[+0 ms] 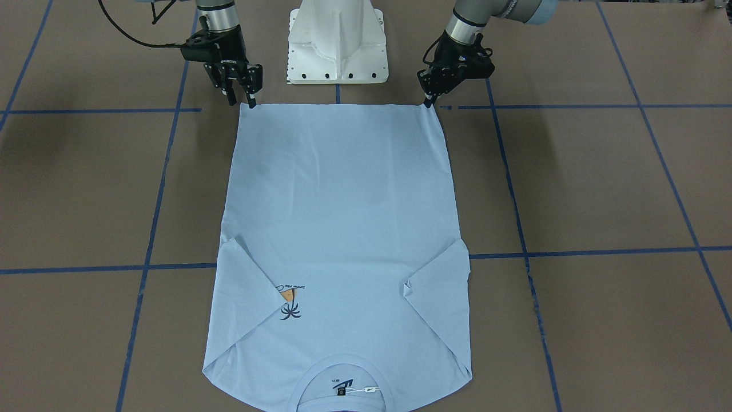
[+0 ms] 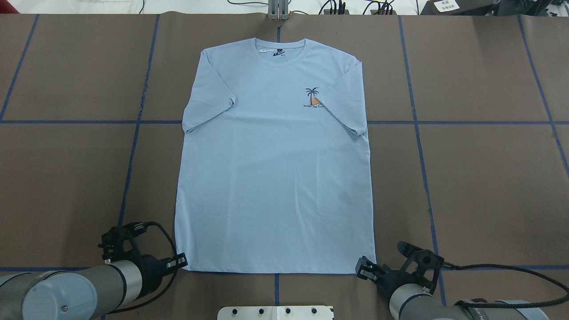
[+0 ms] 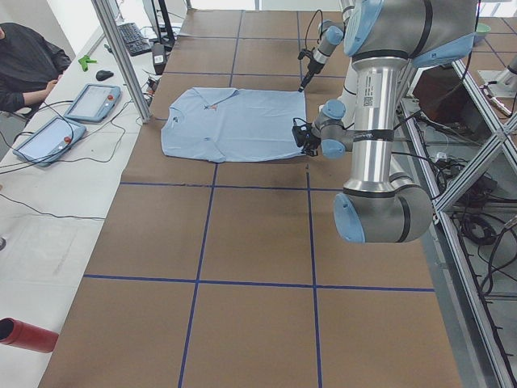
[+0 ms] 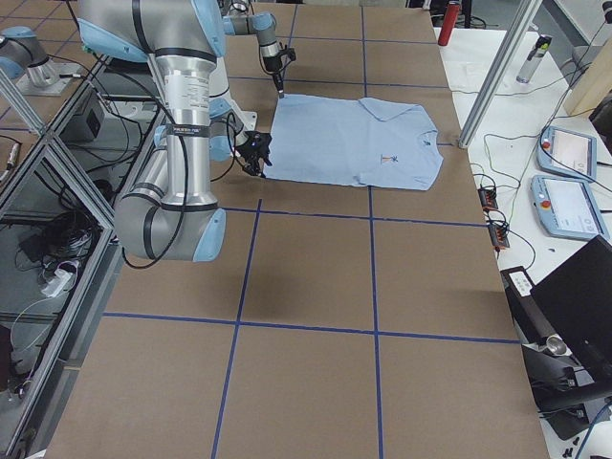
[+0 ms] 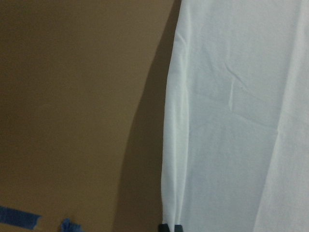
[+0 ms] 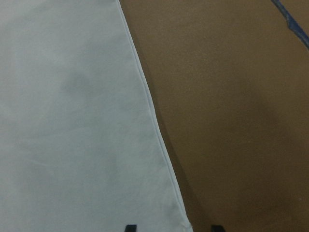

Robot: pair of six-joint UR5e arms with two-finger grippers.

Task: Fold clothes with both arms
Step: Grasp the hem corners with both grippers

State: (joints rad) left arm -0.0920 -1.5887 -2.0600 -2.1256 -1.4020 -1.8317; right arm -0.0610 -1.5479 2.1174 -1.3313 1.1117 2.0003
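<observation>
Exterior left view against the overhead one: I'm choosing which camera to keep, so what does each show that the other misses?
Only exterior left: a person's dark sleeve beside two tablets on the side bench, and a red cylinder. Only overhead: the white base plate, and the neck label, which is too small to make out from the side. Both: the T-shirt lying flat with sleeves folded in, and the left hand and right hand at its hem corners.
</observation>
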